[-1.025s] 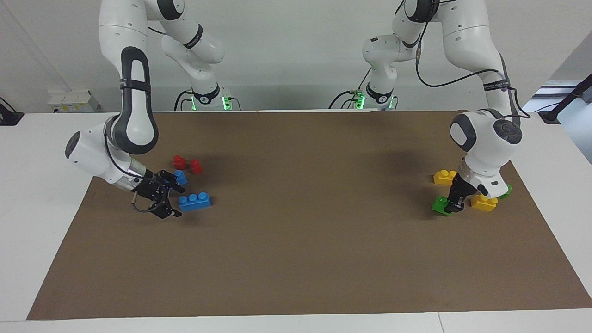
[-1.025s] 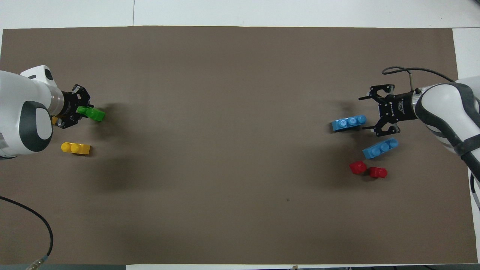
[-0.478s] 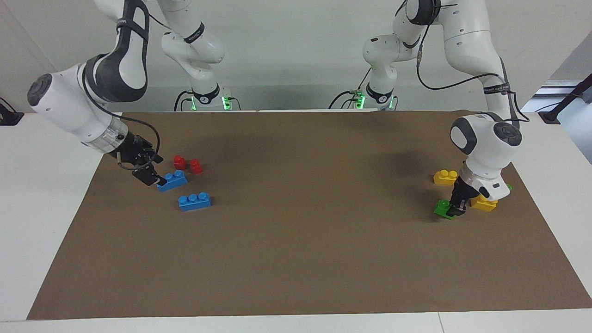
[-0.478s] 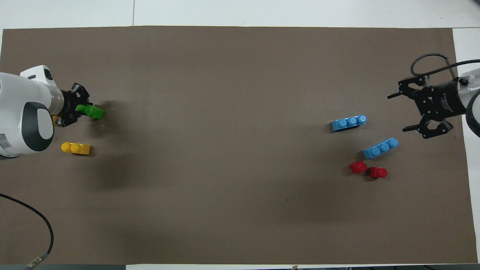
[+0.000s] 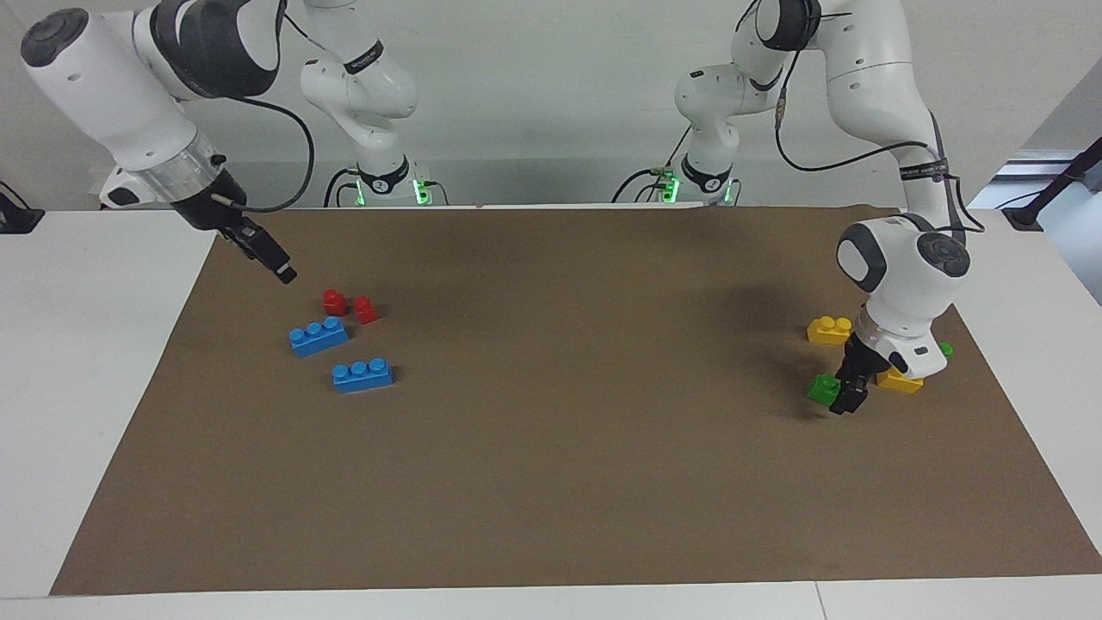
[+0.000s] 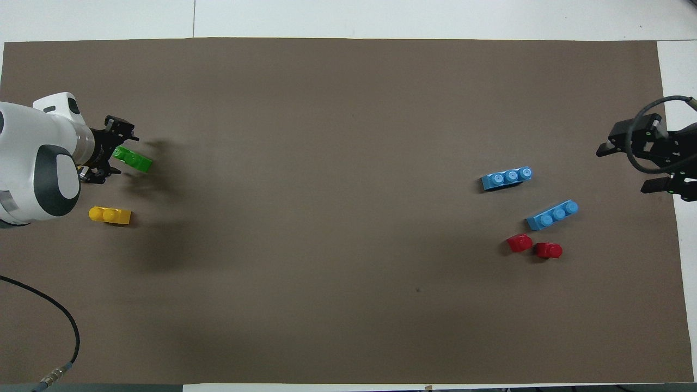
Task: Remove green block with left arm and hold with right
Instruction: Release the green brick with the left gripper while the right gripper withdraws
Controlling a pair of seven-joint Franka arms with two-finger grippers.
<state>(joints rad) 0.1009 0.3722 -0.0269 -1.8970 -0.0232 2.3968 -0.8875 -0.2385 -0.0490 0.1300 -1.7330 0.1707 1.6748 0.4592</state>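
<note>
**Toward the left arm's end of the mat: green block being released on the mat**

At the left arm's end of the brown mat [image 5: 551, 482], the left gripper [image 5: 848, 392] is opening its fingers around the green block [image 5: 823, 388]. In the facing view the block rests on the mat. The overhead view shows the block [image 6: 132, 159] projecting from between the fingers, which now stand apart.

Two yellow bricks lie close by: one [image 5: 829, 329] nearer to the robots, one [image 5: 900, 381] partly hidden by the left arm's wrist. A further scrap of green [image 5: 945, 350] shows past the wrist; what it is cannot be told.

The right gripper [image 5: 274, 263] is raised over the mat's edge at the right arm's end, beyond the red pieces [image 5: 349, 306] and two blue bricks [image 5: 319, 336] [image 5: 362, 375]. It holds nothing, and its fingers stand apart in the overhead view [image 6: 642, 166].

Judgement: removal is largely done; the handover is outstanding. The grippers are well apart, so both must travel to meet.
</note>
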